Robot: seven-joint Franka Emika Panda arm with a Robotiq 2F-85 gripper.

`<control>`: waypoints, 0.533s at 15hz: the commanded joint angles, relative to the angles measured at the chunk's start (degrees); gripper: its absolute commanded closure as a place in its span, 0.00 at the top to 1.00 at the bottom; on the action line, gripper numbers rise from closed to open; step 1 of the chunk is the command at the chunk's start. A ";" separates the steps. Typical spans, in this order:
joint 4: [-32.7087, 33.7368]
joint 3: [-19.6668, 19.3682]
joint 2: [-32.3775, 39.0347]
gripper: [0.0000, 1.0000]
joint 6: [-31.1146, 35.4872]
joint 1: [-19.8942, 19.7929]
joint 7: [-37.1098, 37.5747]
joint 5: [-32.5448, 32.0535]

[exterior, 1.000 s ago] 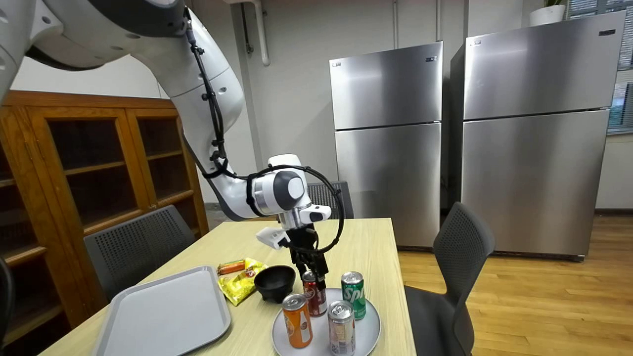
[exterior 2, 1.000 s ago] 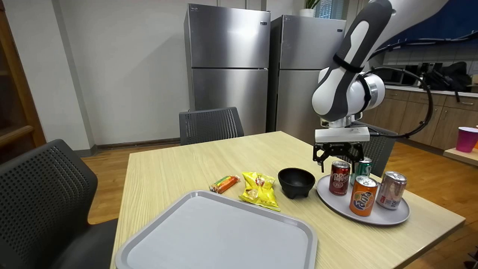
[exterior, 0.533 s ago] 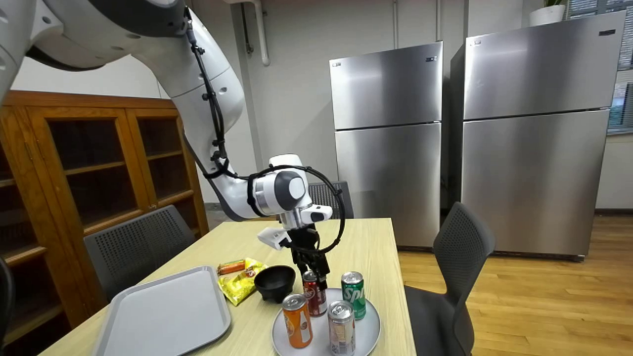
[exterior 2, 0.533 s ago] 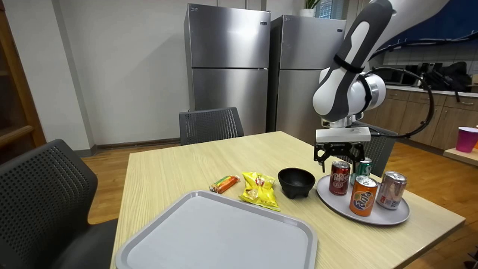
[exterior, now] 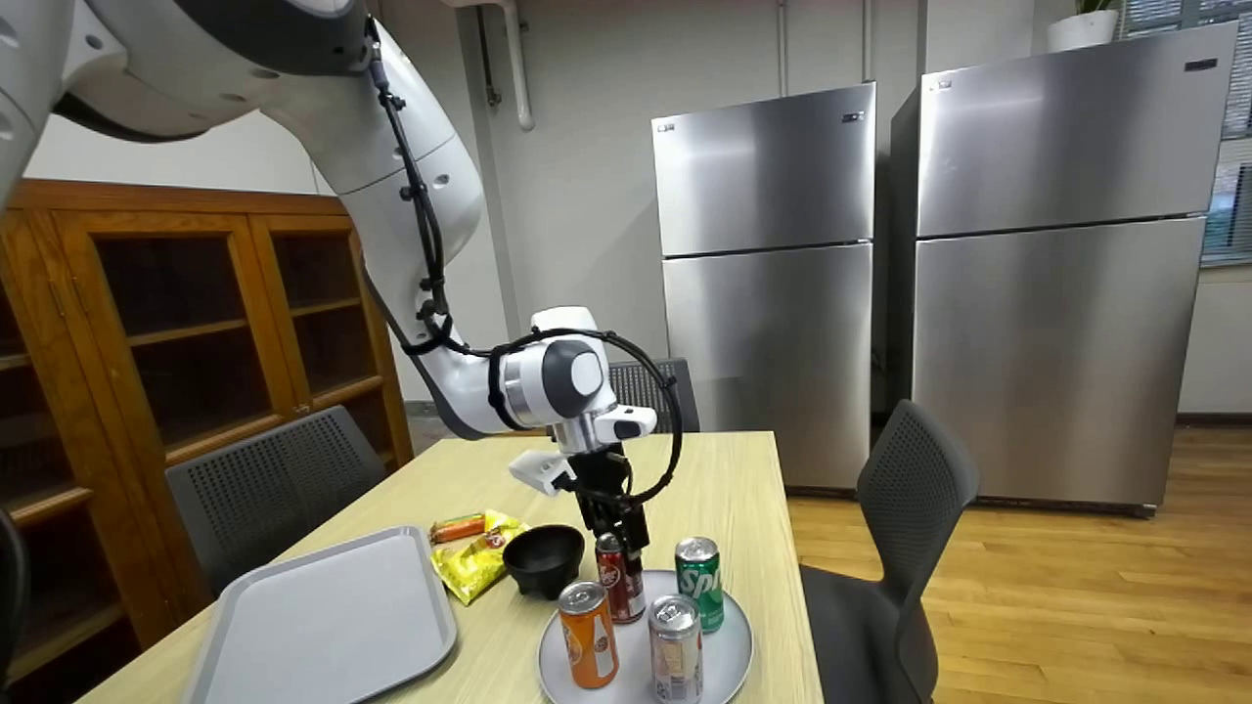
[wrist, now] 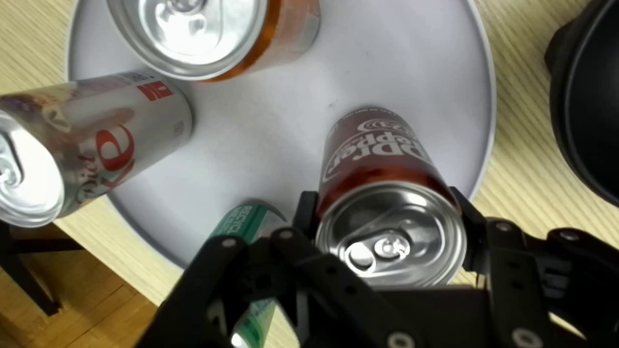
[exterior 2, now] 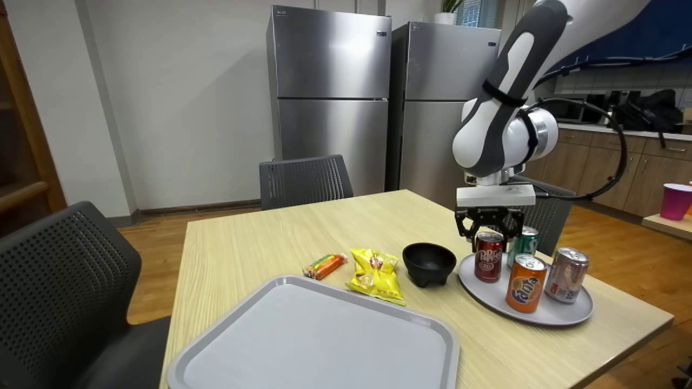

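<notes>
Two fingers (wrist: 304,212) of the tool (exterior 2: 490,244) grip the upright Dr Pepper can (wrist: 382,159) near its top, one on each side, and it stands near the edge of the round gray plate (wrist: 242,140) closest to the black bowl (exterior 2: 429,265). Plate surface lies open between it and the silver can (wrist: 99,147) and Fanta can (exterior 2: 526,283), while the Sprite can (exterior: 698,587) stands near the tool. Narrow bands of tabletop (wrist: 522,125) separate the plate from the bowl on one side and from the tabletop's edge on the other.
</notes>
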 commanded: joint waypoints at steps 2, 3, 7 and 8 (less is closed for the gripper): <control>-0.60 -0.12 -0.34 0.39 1.11 0.14 -1.36 0.44; -0.66 -0.14 -0.53 0.39 1.07 0.15 -1.38 0.43; -1.59 -0.52 -2.69 0.39 1.67 0.30 -1.65 0.11; -1.82 -0.55 -3.21 0.39 2.03 0.27 -1.81 0.14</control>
